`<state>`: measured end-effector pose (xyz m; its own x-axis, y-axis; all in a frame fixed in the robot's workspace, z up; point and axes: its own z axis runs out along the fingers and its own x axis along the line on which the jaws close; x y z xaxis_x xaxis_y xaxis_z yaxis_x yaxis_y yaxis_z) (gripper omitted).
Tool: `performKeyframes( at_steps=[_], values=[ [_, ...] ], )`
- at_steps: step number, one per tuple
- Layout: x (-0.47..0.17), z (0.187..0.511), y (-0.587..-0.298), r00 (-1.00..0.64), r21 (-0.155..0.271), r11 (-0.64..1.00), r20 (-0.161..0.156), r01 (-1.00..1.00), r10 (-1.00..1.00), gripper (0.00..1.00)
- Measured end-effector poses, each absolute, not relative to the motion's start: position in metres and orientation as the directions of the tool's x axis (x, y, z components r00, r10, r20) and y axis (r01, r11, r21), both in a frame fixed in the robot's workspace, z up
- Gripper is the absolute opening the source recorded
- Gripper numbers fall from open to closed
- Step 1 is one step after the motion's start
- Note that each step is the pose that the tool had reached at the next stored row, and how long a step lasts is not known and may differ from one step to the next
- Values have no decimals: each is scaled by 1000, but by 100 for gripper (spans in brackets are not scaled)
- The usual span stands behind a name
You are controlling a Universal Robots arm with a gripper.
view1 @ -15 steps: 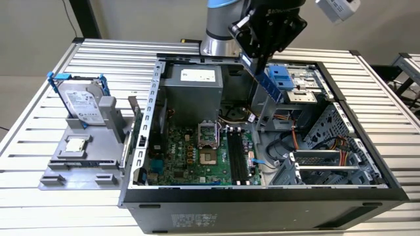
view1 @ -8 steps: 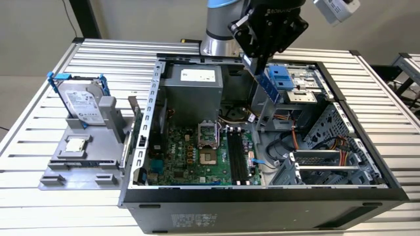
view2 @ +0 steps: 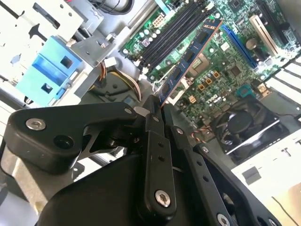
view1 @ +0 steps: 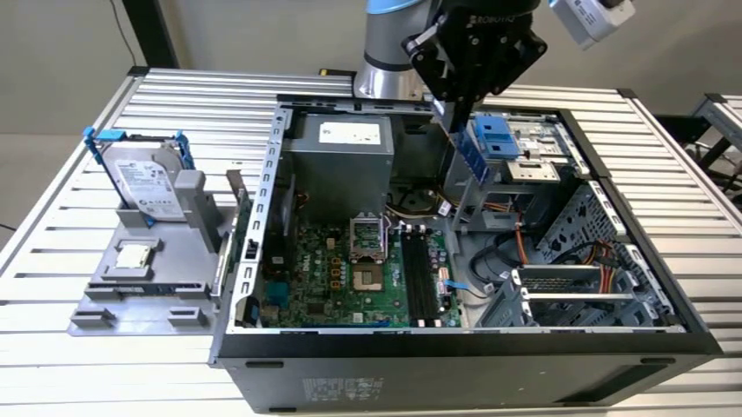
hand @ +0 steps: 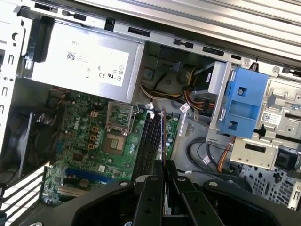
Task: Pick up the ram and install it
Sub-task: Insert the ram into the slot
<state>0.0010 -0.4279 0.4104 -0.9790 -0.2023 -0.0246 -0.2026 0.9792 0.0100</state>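
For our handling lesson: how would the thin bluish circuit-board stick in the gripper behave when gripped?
Probably stiff: the thin bluish circuit-board stick juts straight from the black gripper, unsupported. Likely light, being so slim. Possibly fragile, with exposed dark chips.

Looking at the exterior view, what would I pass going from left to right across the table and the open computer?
hard drive in its blue frame → green motherboard → black memory slots → ram, held up by the gripper → metal drive cage
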Motion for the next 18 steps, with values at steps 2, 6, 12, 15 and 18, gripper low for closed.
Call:
performKeyframes(
  at_steps=[2, 6, 12, 15, 18],
  values=[
    [1, 410, -428, -982, 10, 982, -25, -187, -186, 0],
    [1, 410, -428, -988, 10, 988, -25, -154, -154, 0],
    [1, 410, -428, -994, 10, 995, -25, -102, -102, 0],
    [1, 410, -428, -997, 10, 997, -25, -78, -78, 0],
    [1, 410, -428, -998, 10, 998, -25, -64, -64, 0]
  ],
)
